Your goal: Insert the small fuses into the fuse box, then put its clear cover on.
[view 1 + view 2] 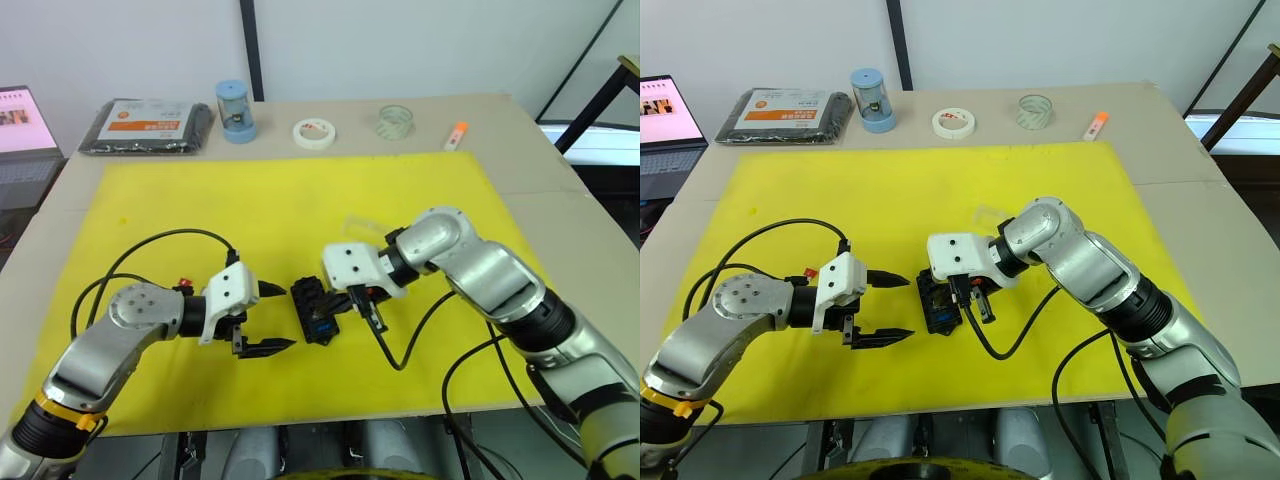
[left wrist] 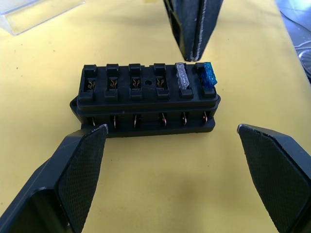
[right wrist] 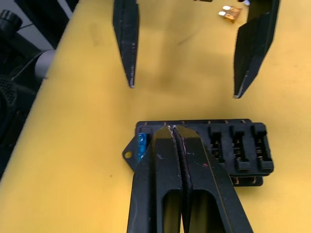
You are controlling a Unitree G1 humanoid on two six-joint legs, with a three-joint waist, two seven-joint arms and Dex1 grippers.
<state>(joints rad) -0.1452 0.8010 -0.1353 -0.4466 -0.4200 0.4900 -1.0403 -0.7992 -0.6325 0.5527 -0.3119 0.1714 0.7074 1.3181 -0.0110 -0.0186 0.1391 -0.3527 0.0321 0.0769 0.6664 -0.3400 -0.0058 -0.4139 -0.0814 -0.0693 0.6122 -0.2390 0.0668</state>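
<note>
Fuse box [image 2: 146, 99], black and slotted, lies on the yellow mat [image 1: 280, 210] toward its front edge, midway between the two arms. Two fuses already stand in neighbouring slots at one end of a row: a blue one [image 2: 209, 75] in the end slot and a pale, whitish one [image 2: 182, 76] beside it; the other slots in that row show bare metal contacts. An orange fuse [image 3: 229, 13] lies loose on the mat beyond the left gripper, and the clear cover [image 2: 36, 13] rests on the mat a little behind the box, toward the mat's far edge.

The right gripper [image 3: 175, 130] is clenched, its two black fingers pressed together with no gap between them, tips pointing down right over the end of the box where the fuses sit. My guess is that it is pressing or has just seated the pale fuse; whether the tips touch it I cannot tell. The right arm reaches in from the front right corner, elbow bent, wrist turned inward.

The left gripper [image 1: 262, 318] is released, fingers spread wide and lying level just beside the box's left side, apart from it and holding nothing. It looks placed to brace the box. The left forearm angles up from the front left corner.
</note>
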